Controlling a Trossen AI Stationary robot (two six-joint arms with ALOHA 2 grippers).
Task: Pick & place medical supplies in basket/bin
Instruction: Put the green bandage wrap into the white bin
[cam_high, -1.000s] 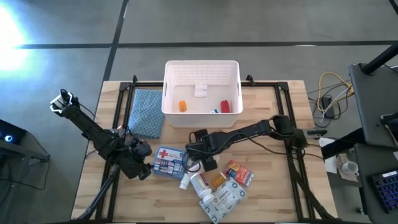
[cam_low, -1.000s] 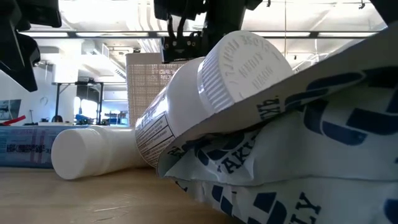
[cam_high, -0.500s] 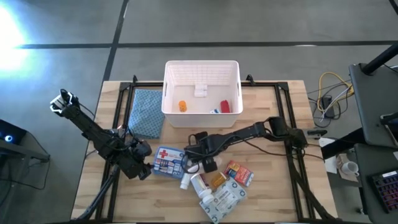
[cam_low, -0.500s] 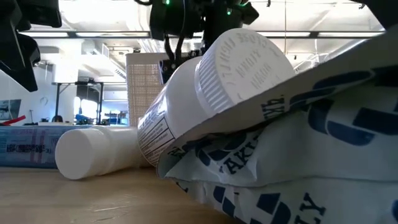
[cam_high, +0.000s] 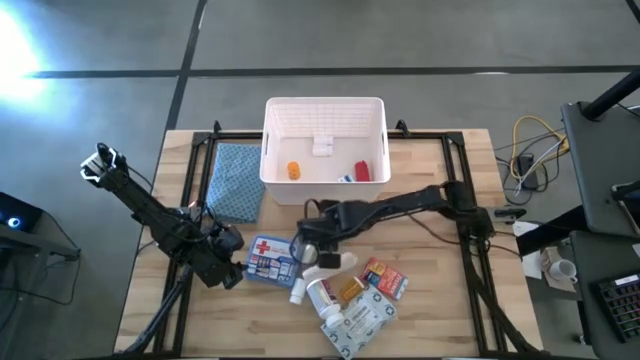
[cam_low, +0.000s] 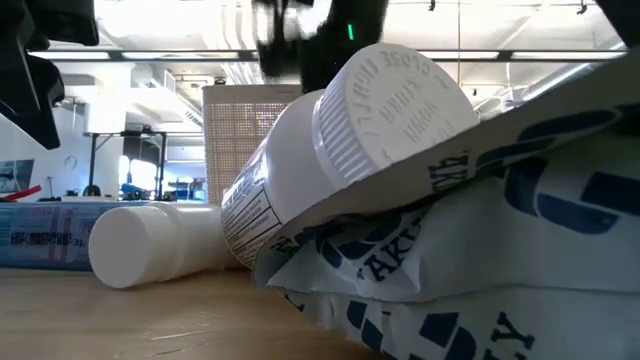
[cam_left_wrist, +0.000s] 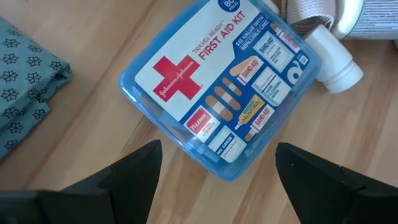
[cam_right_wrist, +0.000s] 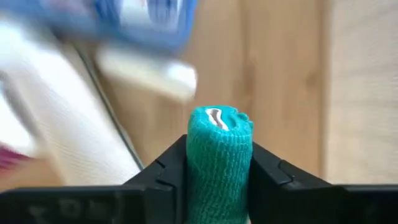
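My right gripper (cam_high: 308, 244) hovers over the table's middle, between the first-aid box and the pile of supplies, shut on a teal bandage roll (cam_right_wrist: 219, 163). In the low view it is a dark blur (cam_low: 300, 30) above the tilted white bottle (cam_low: 330, 150). My left gripper (cam_left_wrist: 217, 186) waits open just left of the blue-white first-aid box (cam_left_wrist: 227, 93), which lies flat on the table. The pile holds white bottles (cam_high: 318, 293), a red-orange box, an amber pill bottle and the grey-white pack (cam_high: 358, 320). The white bin (cam_high: 325, 150) stands at the far side, with small items inside. My right gripper pinches the teal bandage roll between its two fingers (cam_right_wrist: 168, 168), one on each side of the roll's wall (cam_right_wrist: 199, 168). The roll's open end (cam_right_wrist: 217, 117) sticks out past the fingertips. It is lifted clear of the table.
A folded blue cloth (cam_high: 238, 180) lies left of the bin. A white tube (cam_low: 150, 245) lies on its side beside the first-aid box (cam_low: 40, 235). Bare wood shows along the table's right side (cam_high: 440, 300). Cables and equipment stand beyond the right edge.
My right gripper dipped toward the pile beside the first-aid box, then rose and drew slightly toward the far edge. A white item under it now shows in the high view. The left arm kept still.
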